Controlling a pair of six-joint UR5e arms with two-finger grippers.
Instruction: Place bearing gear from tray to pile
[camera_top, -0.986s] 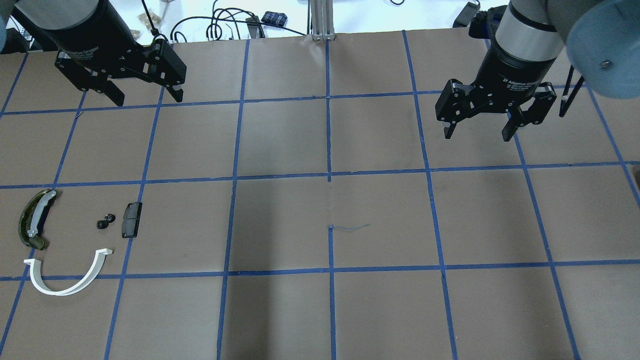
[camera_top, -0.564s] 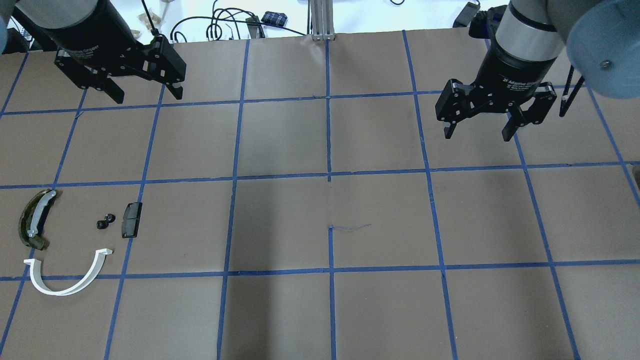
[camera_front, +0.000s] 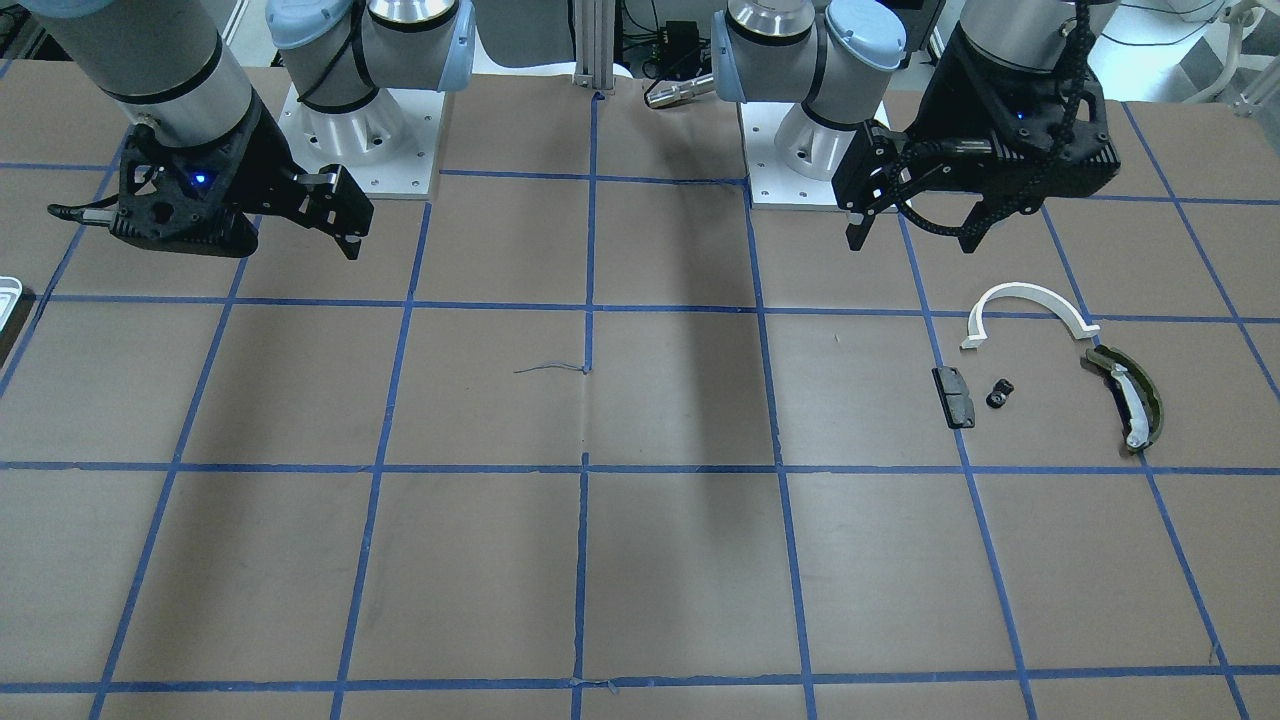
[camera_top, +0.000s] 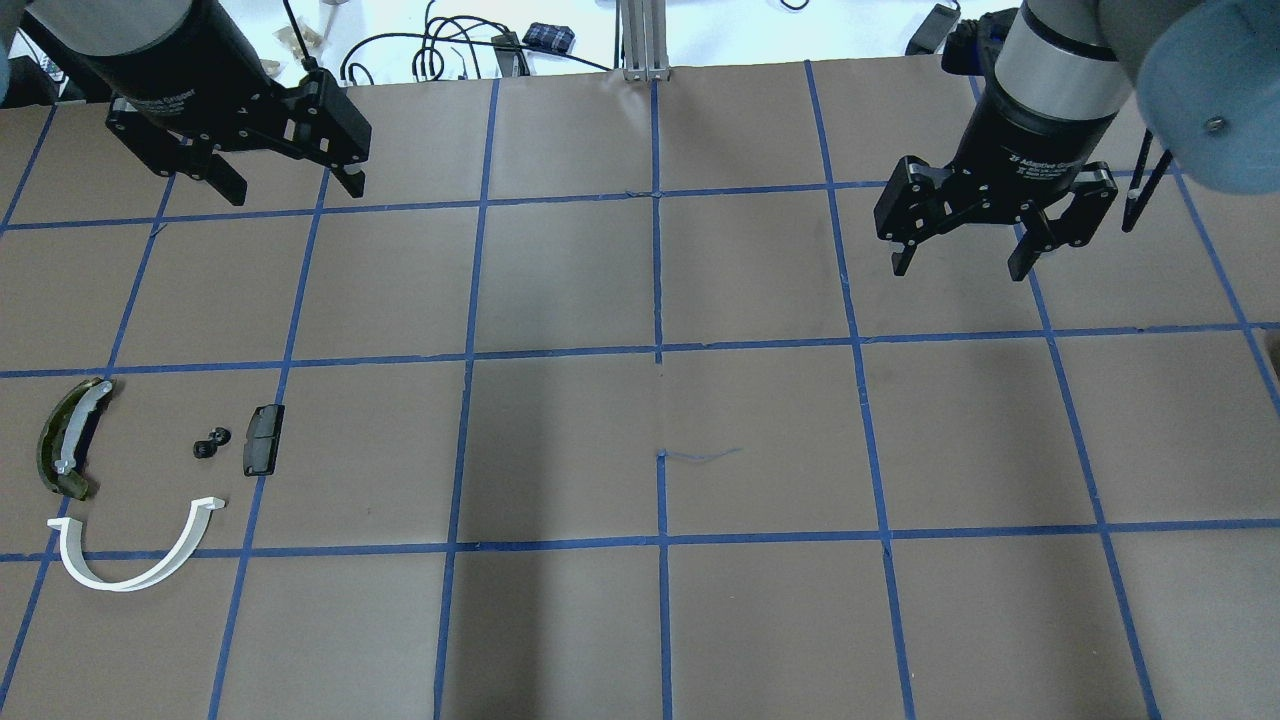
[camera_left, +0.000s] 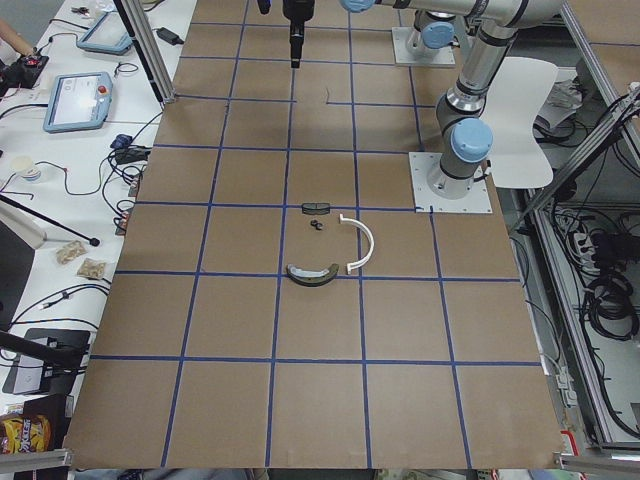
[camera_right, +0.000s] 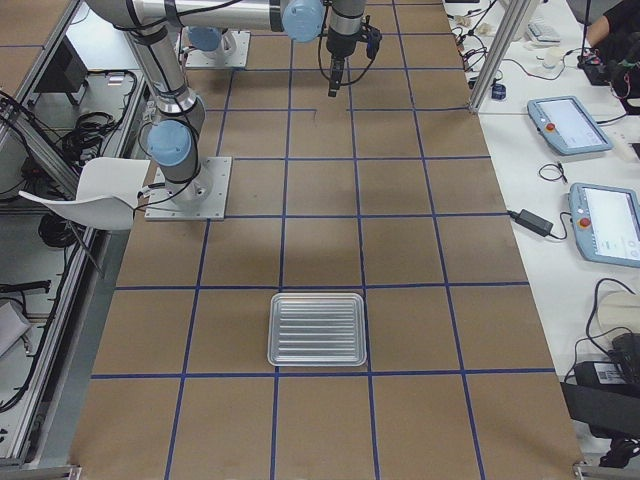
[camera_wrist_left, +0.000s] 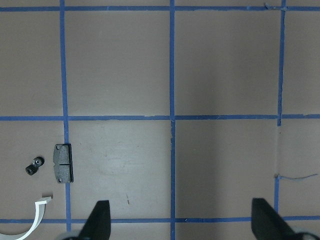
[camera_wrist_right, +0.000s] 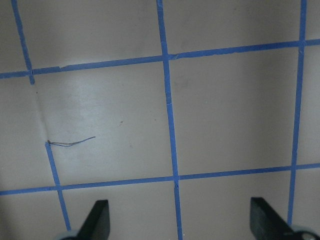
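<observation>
The bearing gear (camera_top: 211, 442), a small black part, lies on the table among the pile, between the olive curved shoe (camera_top: 68, 440) and the black pad (camera_top: 263, 440). The white half-ring (camera_top: 72, 555) lies just in front of them. The tray (camera_right: 316, 330) rests alone at the table's far right with nothing in it; only a sliver of it (camera_front: 8, 295) shows in the front-facing view. My left gripper (camera_top: 293, 190) hangs open and holds nothing, well behind the pile. My right gripper (camera_top: 957, 270) is open too, over bare table.
Brown paper with a blue tape grid (camera_top: 660, 360) covers the table. Cables and small devices (camera_top: 480, 45) lie beyond its far edge. Tablets (camera_right: 585, 170) sit on a side bench. The arm bases (camera_front: 350, 130) stand at the robot's side.
Both grippers have stayed where they were. The pile's parts have not moved.
</observation>
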